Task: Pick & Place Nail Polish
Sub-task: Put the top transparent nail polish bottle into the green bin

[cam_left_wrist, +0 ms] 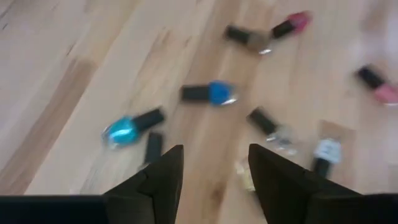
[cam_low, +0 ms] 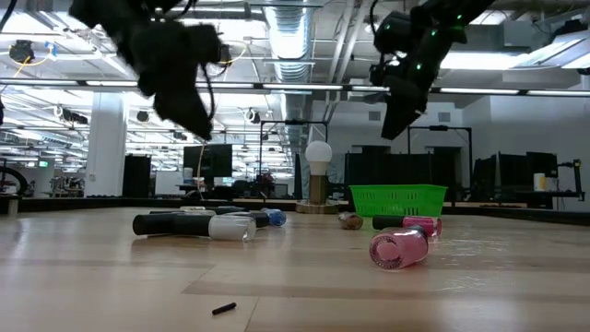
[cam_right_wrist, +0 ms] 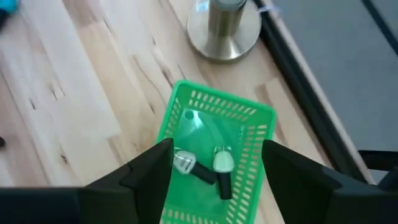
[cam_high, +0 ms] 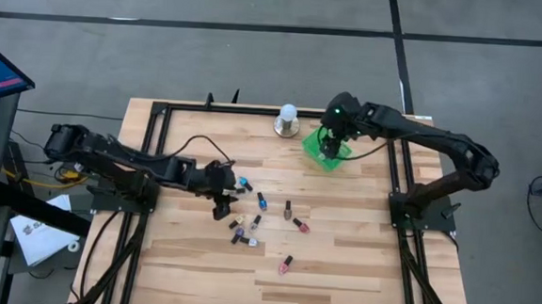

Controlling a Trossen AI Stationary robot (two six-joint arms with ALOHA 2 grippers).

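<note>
You had the table (cam_high: 340, 260) as workspace, with the basket (cam_high: 327, 148) at its far edge. The right gripper (cam_right_wrist: 214, 171) hung over the basket, fingers spread, holding nothing; two bottles (cam_right_wrist: 205, 167) lay inside. The left gripper (cam_left_wrist: 214, 174), fingers apart and empty, hovered over the loose bottles (cam_high: 262, 201) well short of the basket. A good next grasp would have centred one bottle crosswise between the fingers.

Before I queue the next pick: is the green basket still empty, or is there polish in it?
Not empty. The right wrist view shows two dark-capped nail polish bottles lying inside the green basket.
</note>
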